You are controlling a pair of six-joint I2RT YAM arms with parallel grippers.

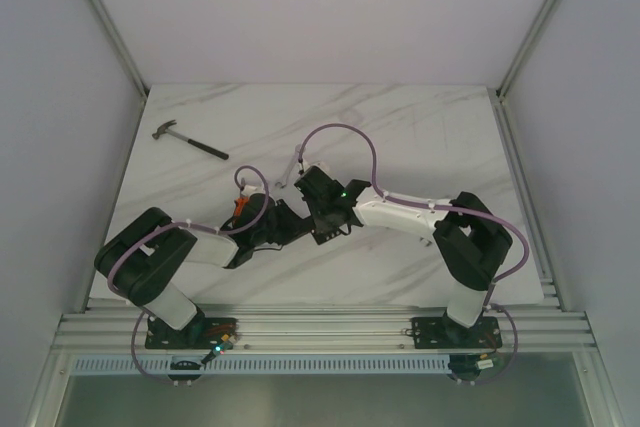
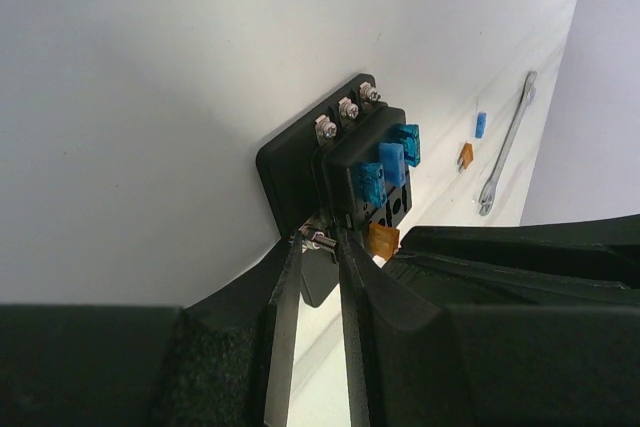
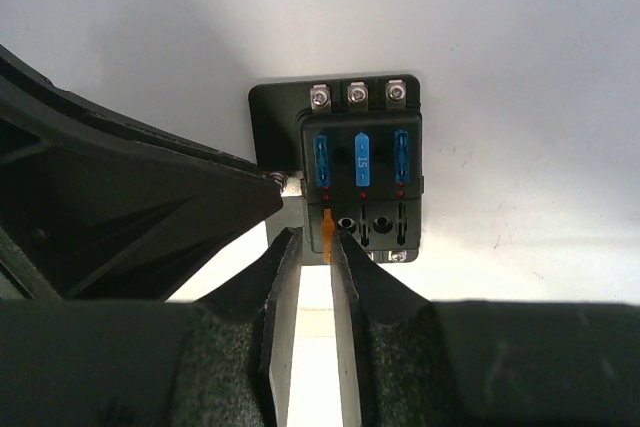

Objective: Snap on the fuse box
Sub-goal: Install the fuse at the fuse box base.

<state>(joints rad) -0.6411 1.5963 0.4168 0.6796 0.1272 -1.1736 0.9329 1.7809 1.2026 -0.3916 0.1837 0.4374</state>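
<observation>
The fuse box [image 3: 350, 167] is a small black block with three blue fuses in its upper row and three screw terminals along its far edge. My left gripper [image 2: 322, 247] is shut on the fuse box [image 2: 340, 162] at its near corner, by a metal terminal. My right gripper [image 3: 315, 239] stands over the lower row with a narrow gap between its jaws. An amber fuse [image 3: 327, 232] sits in the leftmost lower slot, touching the right finger and clear of the left one. In the top view both arms meet mid-table and hide part of the box.
A loose blue fuse [image 2: 481, 124], a loose amber fuse [image 2: 465, 155] and a wrench [image 2: 505, 147] lie on the marble table just beyond the box. A hammer [image 1: 190, 140] lies at the far left. The right gripper's black body [image 2: 520, 267] crowds the box's near side.
</observation>
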